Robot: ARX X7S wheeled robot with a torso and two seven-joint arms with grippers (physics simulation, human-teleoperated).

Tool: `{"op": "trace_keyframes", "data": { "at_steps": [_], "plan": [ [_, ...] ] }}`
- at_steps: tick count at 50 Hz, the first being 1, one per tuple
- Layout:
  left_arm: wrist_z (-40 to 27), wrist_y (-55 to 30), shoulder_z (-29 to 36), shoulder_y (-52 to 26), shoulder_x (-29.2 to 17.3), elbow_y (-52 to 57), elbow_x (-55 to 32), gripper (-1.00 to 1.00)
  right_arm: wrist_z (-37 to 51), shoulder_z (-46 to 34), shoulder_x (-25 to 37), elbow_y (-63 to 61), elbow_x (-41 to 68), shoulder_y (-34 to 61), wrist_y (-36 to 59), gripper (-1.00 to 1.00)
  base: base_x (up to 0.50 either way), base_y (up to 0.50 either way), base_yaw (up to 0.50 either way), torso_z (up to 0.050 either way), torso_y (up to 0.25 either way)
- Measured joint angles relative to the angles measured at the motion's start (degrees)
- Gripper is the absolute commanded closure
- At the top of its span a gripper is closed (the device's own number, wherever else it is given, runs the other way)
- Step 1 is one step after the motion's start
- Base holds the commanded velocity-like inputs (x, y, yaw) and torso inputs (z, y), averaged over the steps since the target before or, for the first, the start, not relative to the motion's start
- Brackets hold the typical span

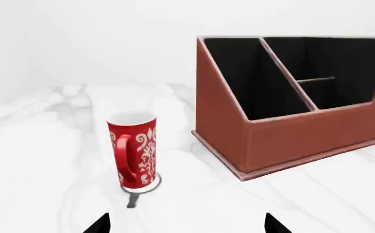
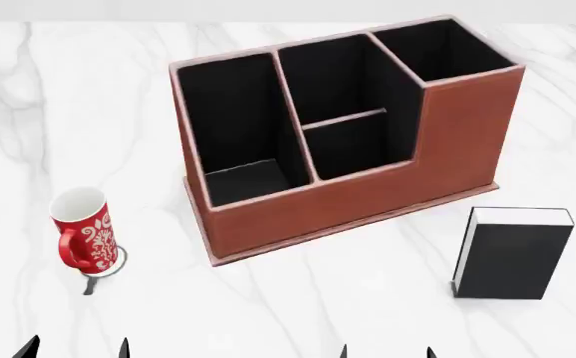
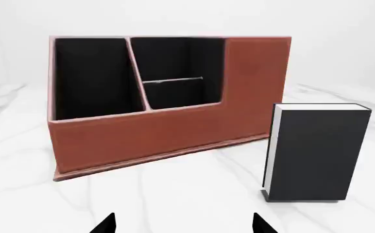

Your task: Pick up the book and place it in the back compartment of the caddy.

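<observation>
1. Black fingertips of the right gripper [image 3: 183, 223] stand spread apart and empty, short of the thick matte-black book [image 3: 318, 151].
2. Book stands upright beside the reddish-brown leather-look caddy [image 2: 368, 198], apart from it.
3. Centre on the covers before closing.
4. Left gripper [image 1: 184, 224] is likewise spread and empty.

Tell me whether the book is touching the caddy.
Apart. In the head view, bare white tabletop runs between the book and the caddy base; the right wrist view shows the same gap beside the book.
</observation>
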State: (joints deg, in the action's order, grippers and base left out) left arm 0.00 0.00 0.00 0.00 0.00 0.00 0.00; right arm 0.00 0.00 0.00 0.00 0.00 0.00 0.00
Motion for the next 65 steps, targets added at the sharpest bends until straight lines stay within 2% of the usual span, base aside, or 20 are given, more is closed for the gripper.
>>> {"op": "trace_keyframes", "data": {
  "at_steps": [12,23,49,65],
  "plan": [
    [-1.9,0.7,1.6,-1.0,-1.3,-2.1,-1.0,-1.0,0.9,-2.2,1.3,1.0,1.2,0.3,-0.4,-1.0,0.0,0.0,0.0,0.0,0.0],
    [-5.0,4.8,3.2,0.0,-2.3,-2.0,-0.8,-1.0,2.4,-3.6,2.5,0.3,2.7,-0.6,-2.8,-1.0,0.0,0.0,0.0,0.0,0.0],
    [-12.5,25.9,5.9,10.0,-4.6,8.0,3.0,-1.0,6.7,-3.5,4.3,-10.4,6.1,-9.9,-19.6,-1.0,0.0,0.0,0.0,0.0,0.0],
    [-15.9,36.1,6.5,12.7,-5.8,9.5,2.3,-1.0,8.5,-4.1,5.2,-11.8,6.5,-12.0,-25.5,-1.0,0.0,0.0,0.0,0.0,0.0]
  ]
}}
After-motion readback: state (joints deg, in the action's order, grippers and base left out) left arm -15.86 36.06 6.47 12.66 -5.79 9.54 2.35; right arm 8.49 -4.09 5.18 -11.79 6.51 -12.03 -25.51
